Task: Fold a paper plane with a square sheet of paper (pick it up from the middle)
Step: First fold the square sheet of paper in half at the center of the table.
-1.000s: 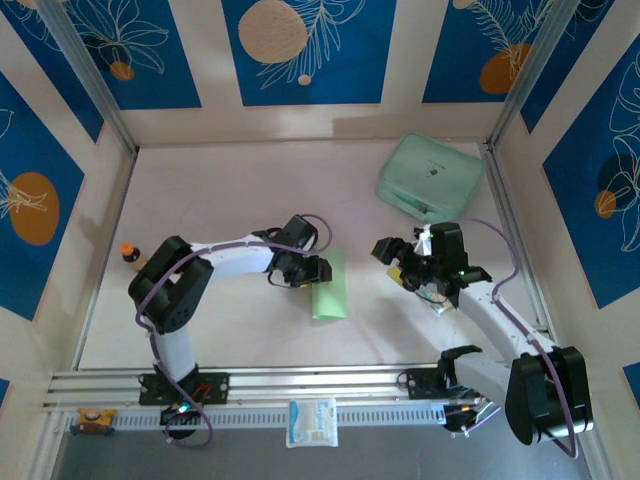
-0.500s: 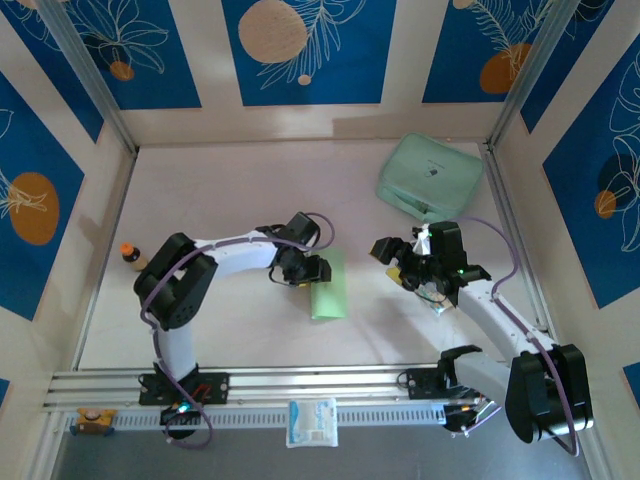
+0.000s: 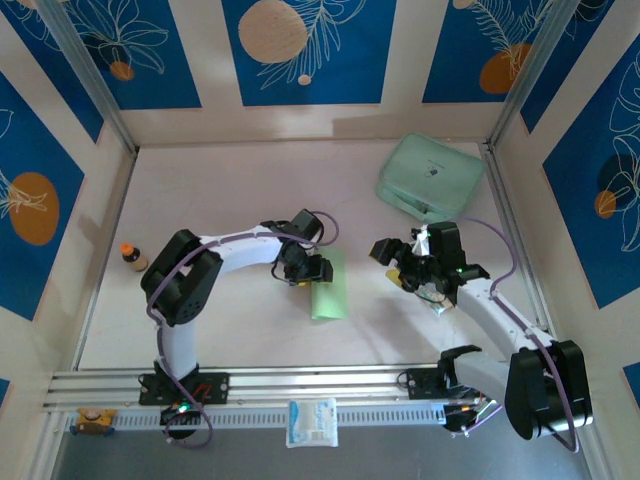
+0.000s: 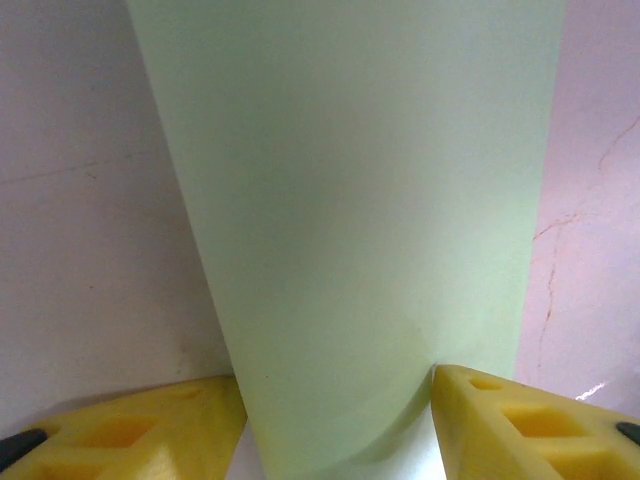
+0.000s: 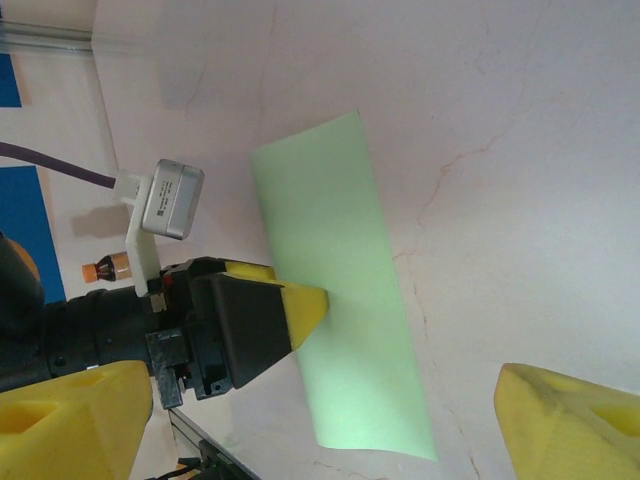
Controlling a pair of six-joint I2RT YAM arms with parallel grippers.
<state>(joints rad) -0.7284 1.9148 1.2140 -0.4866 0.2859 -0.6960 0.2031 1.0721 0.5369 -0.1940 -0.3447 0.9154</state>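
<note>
Left claw (image 3: 312,270) spread astride an edge of the green paper sheet (image 3: 330,292) on the surface (image 3: 230,200); right claw (image 3: 392,262) spread, apart

Soft, even light from above fills the top view. The pale surface (image 3: 220,200) is bright without glare, and the arms (image 3: 240,250) throw only faint, short shadows. That view is sharp to its corners.

In the left wrist view the square sheet of paper (image 4: 350,200) is so close that it looks soft, with a dull shade across its lower part. The yellow fingers (image 4: 520,420) of the left end effector (image 4: 335,430) are fairly sharp.

In the right wrist view the right end effector (image 5: 330,410) has out-of-focus fingers, while the sheet's edges are crisp.
</note>
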